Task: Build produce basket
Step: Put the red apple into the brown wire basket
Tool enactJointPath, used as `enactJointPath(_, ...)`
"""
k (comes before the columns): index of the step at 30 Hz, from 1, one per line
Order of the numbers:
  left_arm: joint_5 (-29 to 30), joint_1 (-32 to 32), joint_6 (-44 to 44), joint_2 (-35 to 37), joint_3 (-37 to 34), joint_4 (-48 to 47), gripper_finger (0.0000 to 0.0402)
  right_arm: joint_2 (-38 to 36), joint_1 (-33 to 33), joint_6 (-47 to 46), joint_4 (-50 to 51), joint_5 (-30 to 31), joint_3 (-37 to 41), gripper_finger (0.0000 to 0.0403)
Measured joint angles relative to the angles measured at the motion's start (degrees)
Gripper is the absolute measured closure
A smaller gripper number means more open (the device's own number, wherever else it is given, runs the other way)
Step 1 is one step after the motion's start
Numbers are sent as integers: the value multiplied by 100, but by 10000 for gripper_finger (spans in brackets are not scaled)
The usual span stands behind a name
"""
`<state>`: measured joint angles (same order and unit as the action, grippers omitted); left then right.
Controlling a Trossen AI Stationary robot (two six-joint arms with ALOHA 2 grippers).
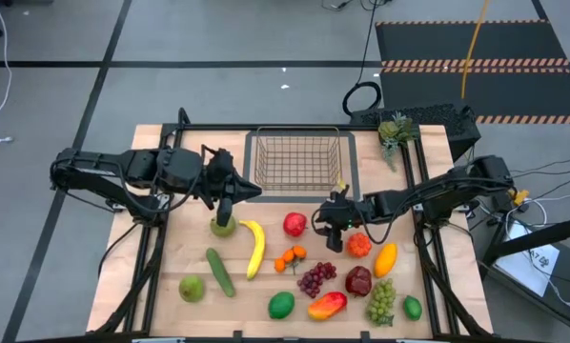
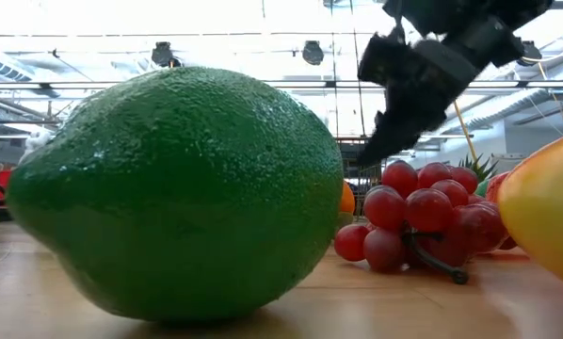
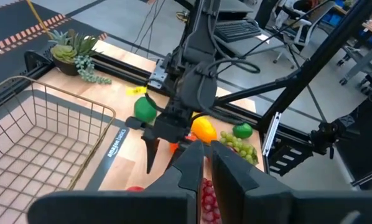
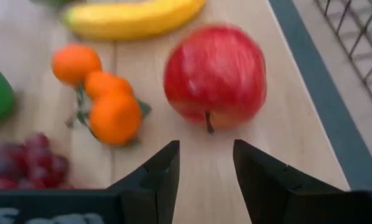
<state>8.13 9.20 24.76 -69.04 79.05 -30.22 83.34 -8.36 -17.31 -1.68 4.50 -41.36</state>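
- Even, bright overhead light is falling across the tabletop (image 1: 171, 262) in the high view, casting only short, soft shadows under the produce.
- In the low view, ceiling lights (image 2: 305, 52) are glaring white, washing out the room's upper part.
- The green lime (image 2: 178, 193) is filling the low view, its pebbled skin sharp, while the right gripper (image 2: 380, 141) above is blurring.
- In the right wrist view, the red apple (image 4: 215, 76) and the oranges (image 4: 102, 93) are looking soft and smeared.
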Motion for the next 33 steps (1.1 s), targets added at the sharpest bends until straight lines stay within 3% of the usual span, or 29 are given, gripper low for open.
enactJointPath(25,350,-16,102,0,0,31,371,1285,2,454,-1362,173,22,257)
enactJointPath(33,353,-16,104,0,0,31,371,1323,2,477,-1466,311,22,290)
